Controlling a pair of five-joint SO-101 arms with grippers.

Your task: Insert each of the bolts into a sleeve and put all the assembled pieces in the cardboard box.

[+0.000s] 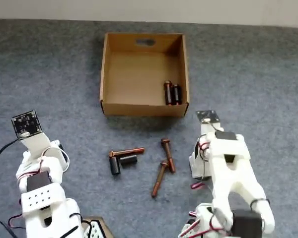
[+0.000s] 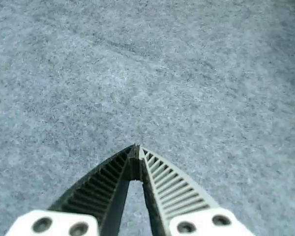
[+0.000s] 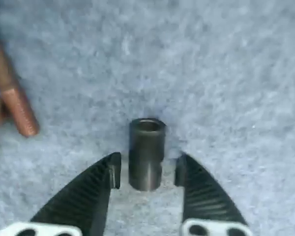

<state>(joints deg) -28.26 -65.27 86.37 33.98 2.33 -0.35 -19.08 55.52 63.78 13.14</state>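
Right pincer (image 3: 148,169) spread wide, sleeve (image 3: 146,147) lying between jaws, not yet gripped; left pincer (image 2: 135,152) closed, empty. Two seemingly assembled pieces (image 1: 172,93) lodged in cardboard box (image 1: 105,74); three bolts (image 1: 167,154) left on worktop (image 1: 248,74).

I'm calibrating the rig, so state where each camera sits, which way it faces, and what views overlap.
High view: fixed above, looking down at the table; cardboard box, loose bolts, left arm and right arm at the lower edge.
Left wrist view: on the left arm, facing down at carpet; left gripper, shut.
Right wrist view: on the right arm, facing down; right gripper open, straddling a sleeve.
Shared: high and right wrist views both show loose bolts.
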